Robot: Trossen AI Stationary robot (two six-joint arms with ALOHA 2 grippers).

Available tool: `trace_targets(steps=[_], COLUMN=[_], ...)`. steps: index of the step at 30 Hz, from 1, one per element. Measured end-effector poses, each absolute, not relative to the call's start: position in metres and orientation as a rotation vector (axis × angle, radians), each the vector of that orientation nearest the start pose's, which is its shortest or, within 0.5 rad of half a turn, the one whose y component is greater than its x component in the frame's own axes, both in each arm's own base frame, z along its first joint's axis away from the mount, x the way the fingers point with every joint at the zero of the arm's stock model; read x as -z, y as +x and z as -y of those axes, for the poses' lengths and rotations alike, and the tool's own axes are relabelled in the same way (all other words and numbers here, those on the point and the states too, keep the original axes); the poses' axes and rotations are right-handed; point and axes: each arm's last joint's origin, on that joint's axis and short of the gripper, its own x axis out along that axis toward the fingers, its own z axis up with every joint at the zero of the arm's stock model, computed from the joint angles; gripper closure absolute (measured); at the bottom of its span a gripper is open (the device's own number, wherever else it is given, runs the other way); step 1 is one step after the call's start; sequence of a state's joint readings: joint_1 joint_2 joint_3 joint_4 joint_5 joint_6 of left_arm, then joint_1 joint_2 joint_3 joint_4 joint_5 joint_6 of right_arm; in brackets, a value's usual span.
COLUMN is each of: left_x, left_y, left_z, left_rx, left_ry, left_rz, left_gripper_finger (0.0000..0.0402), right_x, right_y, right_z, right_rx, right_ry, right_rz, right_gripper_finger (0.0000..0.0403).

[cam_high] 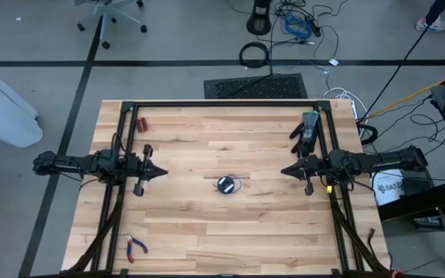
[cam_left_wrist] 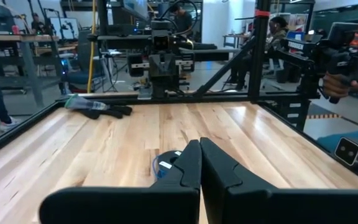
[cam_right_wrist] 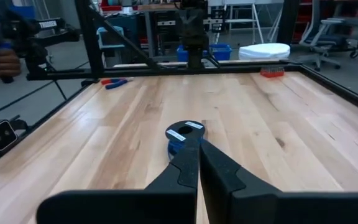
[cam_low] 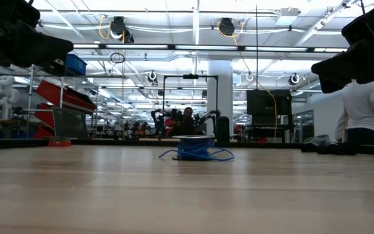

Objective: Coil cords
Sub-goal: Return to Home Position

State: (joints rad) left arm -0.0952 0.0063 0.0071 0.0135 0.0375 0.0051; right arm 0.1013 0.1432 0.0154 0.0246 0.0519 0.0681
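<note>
One small bundle of thin blue cord point(cam_high: 225, 184), wound under a dark round cap point(cam_right_wrist: 186, 130) with a slack loop point(cam_low: 221, 156) trailing, sits at the middle of the wooden tabletop point(cam_high: 207, 232). It looks light, soft and springy, best pinched across the wound body, not the stray loop. Both arms hang clear, fingers together: the left claw point(cam_high: 161, 173) toward the left edge, the right claw point(cam_high: 286, 171) toward the right.

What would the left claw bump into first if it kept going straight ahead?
Likely the coiled blue cord in the middle of the table, right ahead of the shut left claw. The claw hangs above the table, though, so it might pass over it.
</note>
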Motion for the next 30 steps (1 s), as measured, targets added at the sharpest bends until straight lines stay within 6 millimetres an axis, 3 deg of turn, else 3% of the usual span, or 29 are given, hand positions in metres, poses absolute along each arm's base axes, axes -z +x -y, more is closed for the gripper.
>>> trace_targets(steps=[30], left_x=[-0.167], left_y=[0.097], left_z=[0.01], left_rx=[0.117], left_ry=[0.007], left_rz=[0.015], left_gripper_finger=[0.04], right_x=[-0.172], right_y=[0.097], right_z=[-0.007], right_rx=[0.003], right_ry=[0.044], right_rz=[0.043], right_gripper_finger=[0.0403])
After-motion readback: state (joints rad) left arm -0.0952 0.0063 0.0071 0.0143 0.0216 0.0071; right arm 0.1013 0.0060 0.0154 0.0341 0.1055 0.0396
